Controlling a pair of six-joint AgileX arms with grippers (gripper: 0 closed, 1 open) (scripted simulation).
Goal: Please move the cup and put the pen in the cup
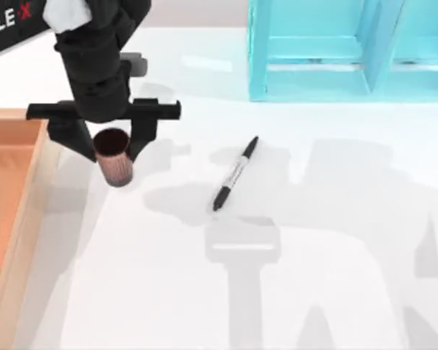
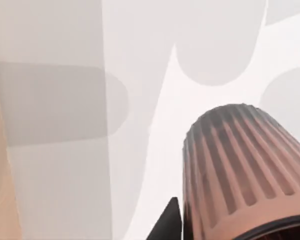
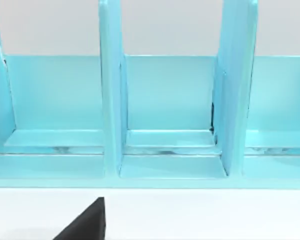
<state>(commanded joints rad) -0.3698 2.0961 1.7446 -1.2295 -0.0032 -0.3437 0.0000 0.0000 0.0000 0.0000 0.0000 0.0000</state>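
Arm partly hides the cup (image 1: 114, 157) that the left tool (image 1: 111, 142) is grasping; the pen (image 1: 235, 173) lies diagonally, thick end near-left.

Reddish-brown ribbed cup (image 1: 115, 162); black-capped pen (image 1: 234, 174) with grey-white barrel; orange wooden tray (image 1: 18, 219); light blue rack (image 1: 350, 51); white table (image 1: 277, 292).

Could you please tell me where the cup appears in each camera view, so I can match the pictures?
Top view: the cup stands left of centre, between the fingers of the left gripper, beside the wooden tray.
Left wrist view: the cup is close up, ribbed side showing.
Right wrist view: the cup is not in it; the blue shelf is.
Shared landmark: the white table, seen in all three.
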